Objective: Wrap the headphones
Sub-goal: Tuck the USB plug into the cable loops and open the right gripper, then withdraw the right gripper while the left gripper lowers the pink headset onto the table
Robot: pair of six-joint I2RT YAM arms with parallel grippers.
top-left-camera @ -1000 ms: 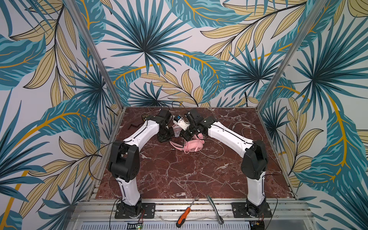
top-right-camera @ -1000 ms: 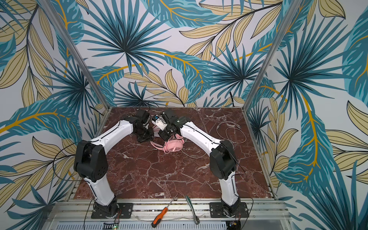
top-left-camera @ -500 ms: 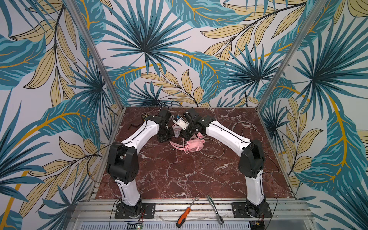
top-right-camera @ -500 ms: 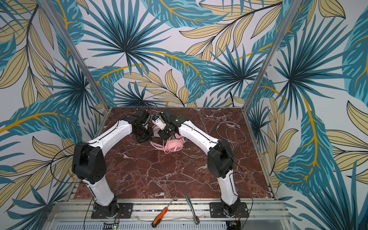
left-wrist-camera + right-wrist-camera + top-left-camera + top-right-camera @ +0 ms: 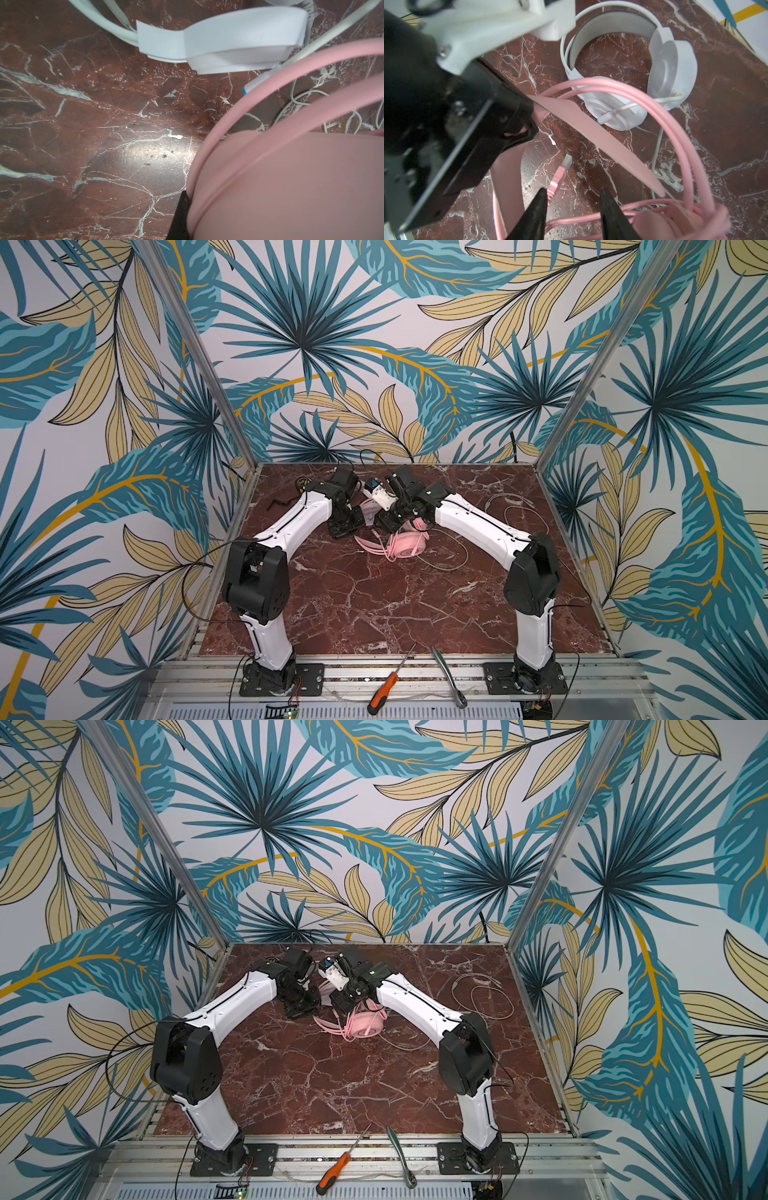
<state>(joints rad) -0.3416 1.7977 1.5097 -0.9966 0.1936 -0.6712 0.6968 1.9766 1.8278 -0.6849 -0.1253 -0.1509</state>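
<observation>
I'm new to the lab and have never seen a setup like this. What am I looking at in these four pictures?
Two robot arms with two-fingered grippers stand at a marble-patterned table. Two pictures look down on everything; two come from cameras on the wrists. A pink headset and a white headset sit on the table, loose white cable nearby. A screwdriver and wrench rest on the front rail. The left gripper is clamped on the pink headset's band; the right gripper is open, holding nothing, near the pink plug.
</observation>
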